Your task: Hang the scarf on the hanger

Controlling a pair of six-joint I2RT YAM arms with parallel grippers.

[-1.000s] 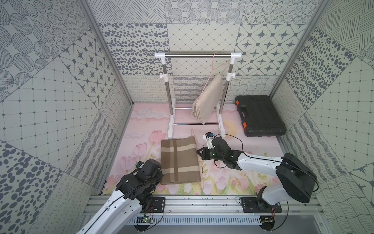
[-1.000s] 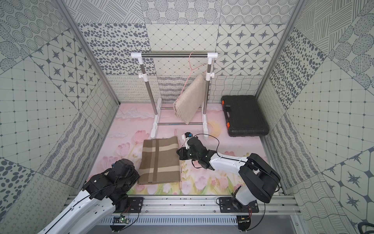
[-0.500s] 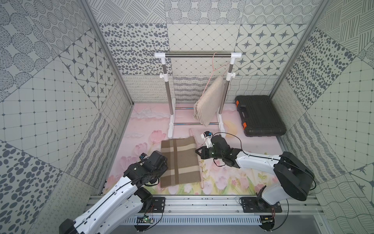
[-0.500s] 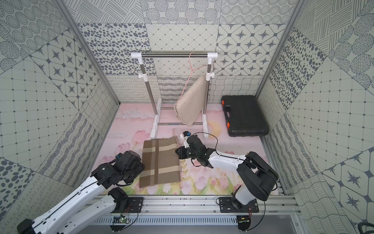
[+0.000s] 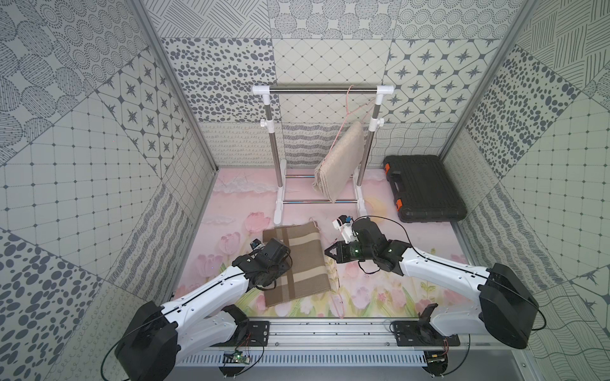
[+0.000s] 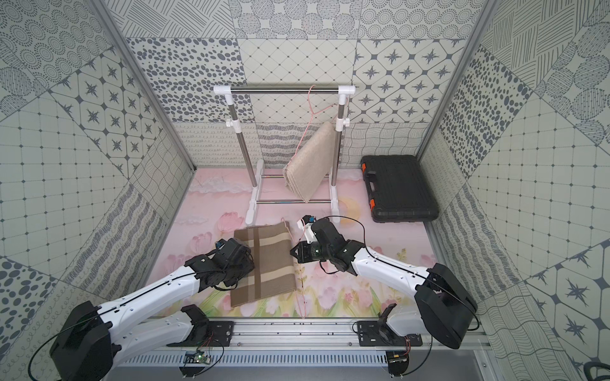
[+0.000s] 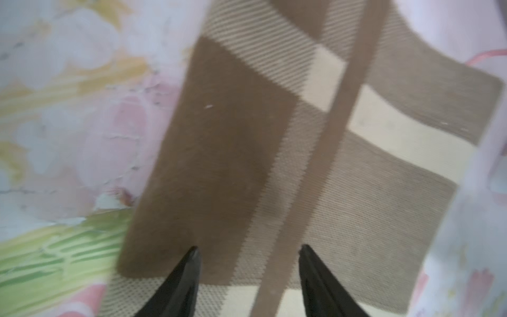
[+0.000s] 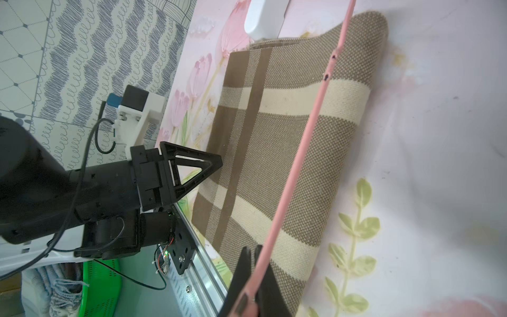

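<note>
left gripper [image 7: 249,251] is positioned over the left part of the scarf [image 5: 300,264], fingers spread apart with nothing between them; the left wrist view is blurred and contact with the cloth cannot be confirmed. the scarf, brown with cream stripes, lies folded flat on the floral mat [image 5: 231,204] in the middle of the floor, between the two arms. a thin pink hanger [image 8: 296,162] runs along the scarf's right edge, crossing over the cloth in the right wrist view. right gripper [image 5: 326,254] is clamped on that hanger, just beside the scarf's right edge. at the back stands a rack [image 5: 274,145] with a beige cloth [image 5: 340,165] on a second hanger [image 5: 347,105] hooked to its rail. a closed black case [image 5: 422,188] lies at far right.
</note>
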